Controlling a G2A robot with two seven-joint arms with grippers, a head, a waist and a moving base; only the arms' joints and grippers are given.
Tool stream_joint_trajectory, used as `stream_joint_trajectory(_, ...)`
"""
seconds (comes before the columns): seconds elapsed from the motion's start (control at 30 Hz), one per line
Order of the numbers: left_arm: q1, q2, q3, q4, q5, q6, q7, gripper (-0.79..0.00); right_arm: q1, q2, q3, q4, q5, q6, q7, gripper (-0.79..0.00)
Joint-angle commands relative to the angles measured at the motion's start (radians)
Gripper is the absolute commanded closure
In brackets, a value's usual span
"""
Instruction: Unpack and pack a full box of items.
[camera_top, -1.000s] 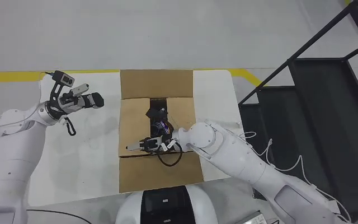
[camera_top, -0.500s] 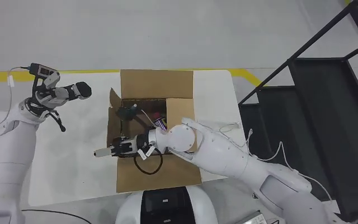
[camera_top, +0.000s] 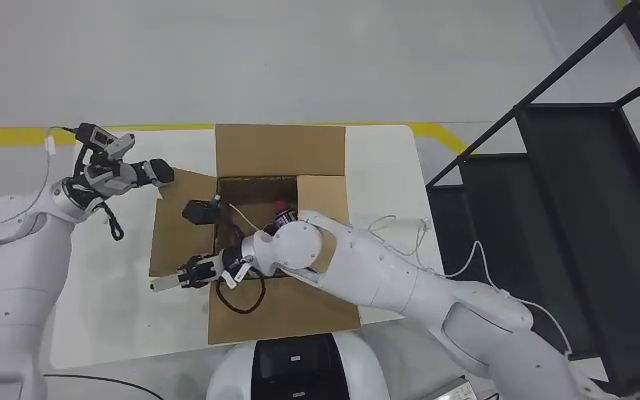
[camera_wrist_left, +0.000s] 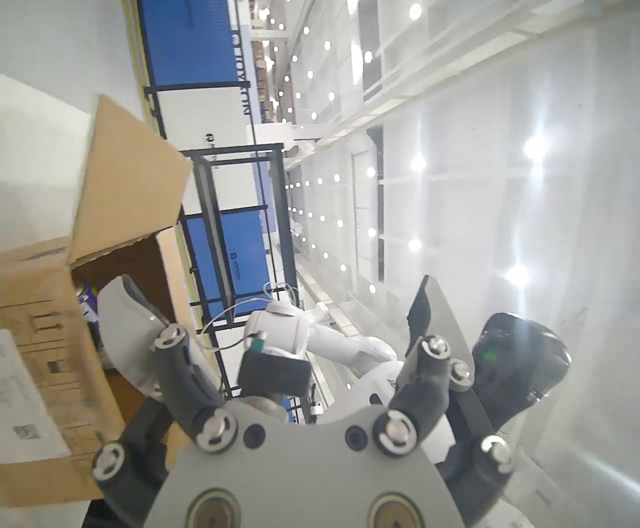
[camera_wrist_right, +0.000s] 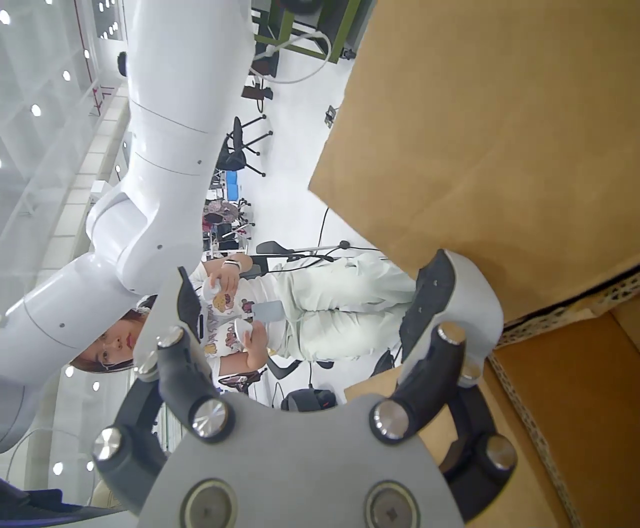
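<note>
Your right tool (camera_wrist_right: 310, 270) stands wide open with nothing between its fingers. One finger (camera_wrist_right: 440, 300) sits right at the edge of the box's opened side flap (camera_wrist_right: 475, 125), but you cannot tell whether it actually touches the cardboard. From above, this tool lies just off the near outer corner of that flap, and the right arm stretches across the near half of the box (camera_top: 280, 150).

Your left tool (camera_wrist_left: 270, 285) is also spread wide and holds nothing. It hovers beside the box, close to the far outer corner of the same side flap, and points toward the box.

The box stands in the middle of the surface (camera_top: 385, 160). Its far flap and near flap lie folded outward. The side flap toward your left arm is swung out over the surface, while the opposite flap (camera_top: 325, 195) lies over part of the opening.

Inside the box, a purple item (camera_top: 285, 213) sits just beside the edge of the opposite flap.
</note>
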Motion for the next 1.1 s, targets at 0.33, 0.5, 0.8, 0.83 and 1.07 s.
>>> stream_joint_trajectory(0.33, -0.003, -0.002, 0.047, 0.101, 0.202, 0.053, 0.132, -0.785, -0.362, 0.183, 0.462, -0.489, -0.124, 0.083, 0.106, -0.785)
stream_joint_trajectory(0.5, -0.025, -0.03, 0.102, 0.168, 0.191, 0.023, 0.138, -0.785, -0.526, 0.226, 0.621, -0.637, -0.131, 0.07, 0.168, -0.785)
stream_joint_trajectory(0.8, -0.121, -0.086, 0.177, 0.323, 0.15, 0.021, 0.138, -0.785, -0.646, 0.254, 0.726, -0.704, -0.093, 0.021, 0.218, -0.785)
stream_joint_trajectory(0.83, -0.129, -0.091, 0.184, 0.334, 0.154, 0.02, 0.132, -0.785, -0.654, 0.255, 0.731, -0.704, -0.092, 0.019, 0.218, -0.785)
stream_joint_trajectory(1.07, -0.173, -0.127, 0.236, 0.389, 0.17, 0.028, 0.093, -0.785, -0.688, 0.265, 0.758, -0.696, -0.082, 0.016, 0.22, -0.785)
